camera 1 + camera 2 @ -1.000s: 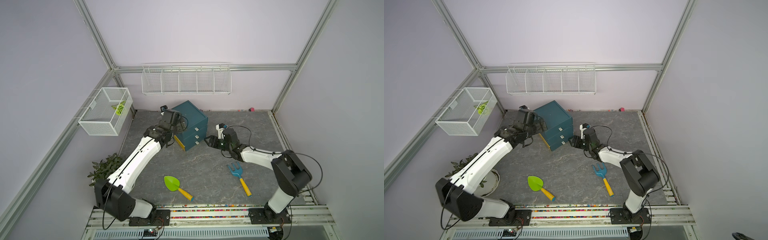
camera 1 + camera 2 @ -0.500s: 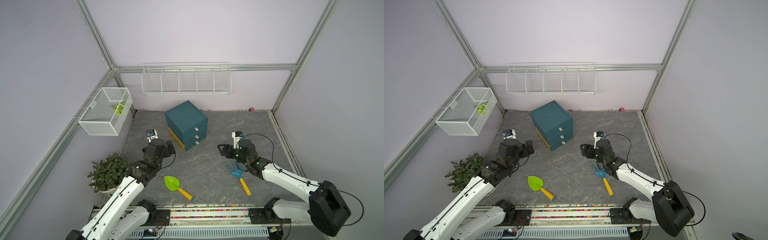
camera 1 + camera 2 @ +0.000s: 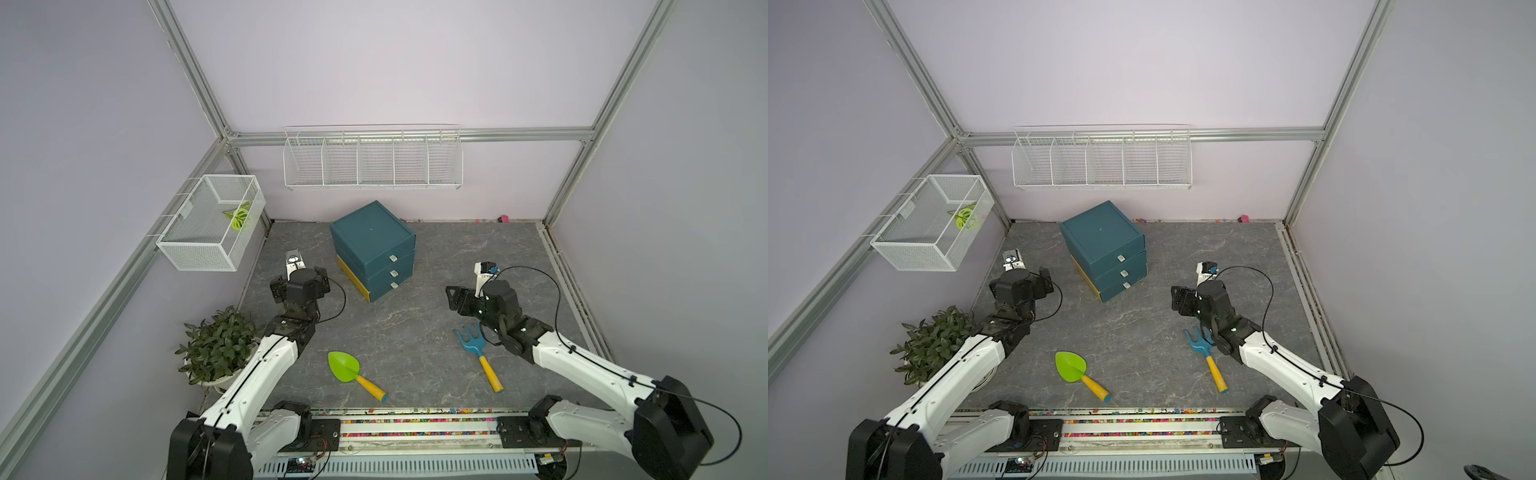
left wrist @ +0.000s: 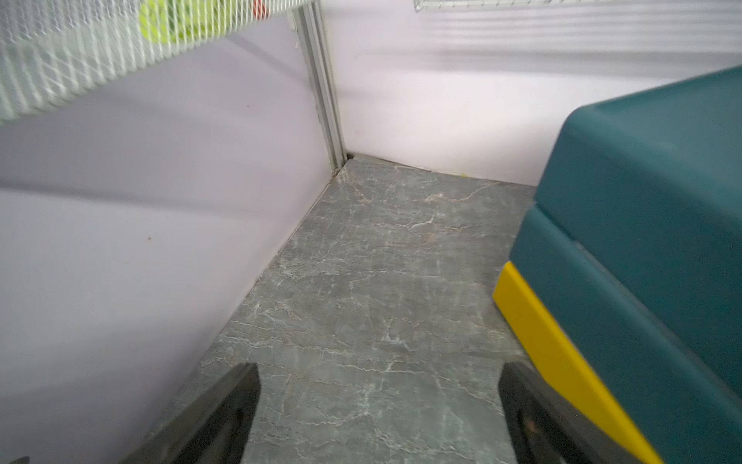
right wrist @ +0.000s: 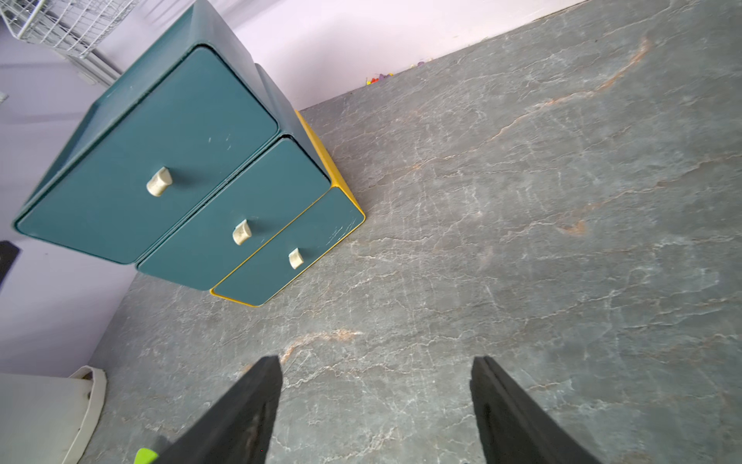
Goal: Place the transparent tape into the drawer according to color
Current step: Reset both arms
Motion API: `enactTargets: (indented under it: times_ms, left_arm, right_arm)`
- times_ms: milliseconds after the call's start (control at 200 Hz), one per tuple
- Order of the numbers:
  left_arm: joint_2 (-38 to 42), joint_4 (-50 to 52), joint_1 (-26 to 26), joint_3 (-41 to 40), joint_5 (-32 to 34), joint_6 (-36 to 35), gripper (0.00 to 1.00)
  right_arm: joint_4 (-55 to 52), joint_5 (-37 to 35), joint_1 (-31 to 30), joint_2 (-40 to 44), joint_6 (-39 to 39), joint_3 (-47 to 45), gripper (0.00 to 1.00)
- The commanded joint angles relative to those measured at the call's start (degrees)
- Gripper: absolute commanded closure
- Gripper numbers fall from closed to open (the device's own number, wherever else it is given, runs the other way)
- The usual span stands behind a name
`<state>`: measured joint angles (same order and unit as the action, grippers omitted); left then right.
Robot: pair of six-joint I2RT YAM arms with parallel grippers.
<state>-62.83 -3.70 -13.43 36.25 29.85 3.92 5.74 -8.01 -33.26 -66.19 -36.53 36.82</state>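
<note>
No transparent tape shows in any view. The teal drawer unit (image 3: 374, 245) (image 3: 1102, 241) stands at the back middle of the grey floor, on a yellow base. All three of its drawers are closed; their fronts and cream knobs (image 5: 160, 181) face my right wrist camera. My left gripper (image 3: 300, 282) (image 4: 379, 373) hangs open and empty to the left of the unit, over bare floor, with the unit's side (image 4: 642, 225) next to it. My right gripper (image 3: 454, 298) (image 5: 376, 363) is open and empty, to the right of the unit and in front of it.
A green toy shovel (image 3: 344, 365) and a blue toy rake (image 3: 469, 338) lie near the front. A potted plant (image 3: 218, 347) sits at the front left. A white mesh basket (image 3: 208, 224) holding a yellow-green item hangs on the left wall, a wire shelf (image 3: 372, 160) on the back wall.
Both arms have drawn back from the drawer unit toward the front. The right gripper has opened wider. The unit itself has not moved.
</note>
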Motion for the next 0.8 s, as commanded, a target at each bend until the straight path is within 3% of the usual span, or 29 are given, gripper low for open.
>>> enactTargets:
  times_ms: [0,255,510,605,635,660,795]
  left_arm:
    - [-3.2,-13.3,1.8,-4.5,-4.0,-5.6,0.02]
    - [-11.5,-35.2,5.3,-13.2,-4.4,-4.5,0.02]
    - [-21.5,-43.1,7.0,-12.8,-6.2,-1.4,0.02]
    - [-21.8,-44.1,7.3,-13.3,-7.9,-1.6,0.02]
    - [-21.7,-44.7,7.4,-13.7,-9.0,-1.8,0.02]
    - [-21.6,-45.6,7.5,-14.2,-9.7,-2.0,0.02]
    - [-23.0,-53.8,9.0,-18.8,-15.3,-2.3,0.0]
  right_arm:
    - [-0.4,-2.2,-0.2,0.9,0.9,1.2,0.21]
    - [-2.0,-3.1,-0.2,2.7,1.5,0.5,0.21]
    - [-4.8,-5.5,-0.2,5.5,3.5,0.2,0.2]
    - [-5.5,-6.6,-0.2,5.8,4.9,0.3,0.2]
    - [-5.9,-7.1,-0.2,5.7,5.5,0.6,0.14]
    - [-6.5,-7.8,-0.2,5.5,5.5,0.9,0.02]
    - [-10.1,-11.9,-0.2,3.6,5.0,3.1,0.01]
